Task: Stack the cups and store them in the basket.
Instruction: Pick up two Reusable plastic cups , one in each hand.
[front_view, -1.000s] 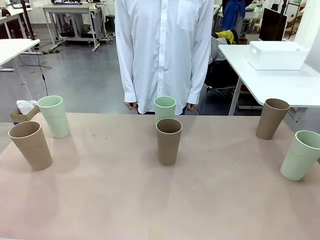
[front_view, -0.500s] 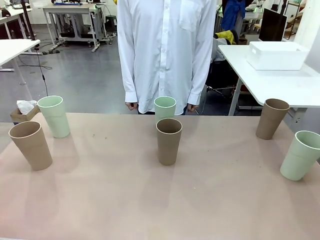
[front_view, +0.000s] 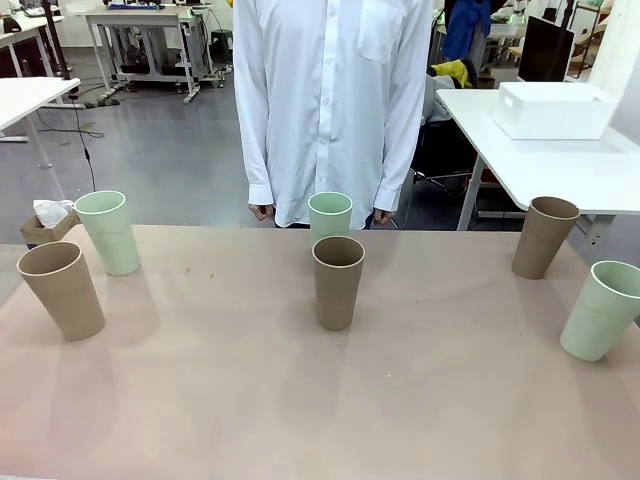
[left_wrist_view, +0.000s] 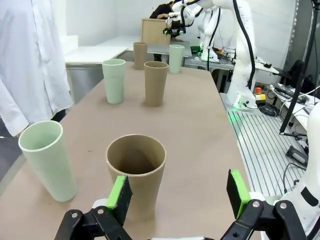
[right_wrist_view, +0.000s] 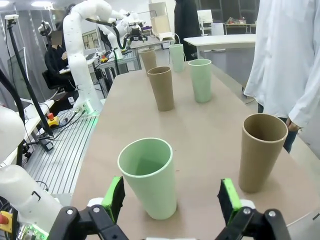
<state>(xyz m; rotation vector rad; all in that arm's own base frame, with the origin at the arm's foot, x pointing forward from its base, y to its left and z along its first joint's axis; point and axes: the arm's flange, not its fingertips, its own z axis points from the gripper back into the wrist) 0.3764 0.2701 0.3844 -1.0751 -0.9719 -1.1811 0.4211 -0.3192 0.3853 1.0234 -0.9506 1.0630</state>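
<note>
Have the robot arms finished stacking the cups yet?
Not started yet. Nothing looks done: three brown cups and three green cups each stand alone on the table, none stacked. Nothing is in hand: both arms' jaws are open and empty. Left to do: stacking all six and putting them in the white basket, which sits on another table.

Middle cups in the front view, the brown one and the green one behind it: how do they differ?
The brown cup is tan, the green cup pale mint. On the table, the brown cup stands near the middle, the green cup behind it at the far edge. The brown cup shows whole; the green cup's base is hidden behind it. Both stand upright, mouths up, alike in shape.
</note>
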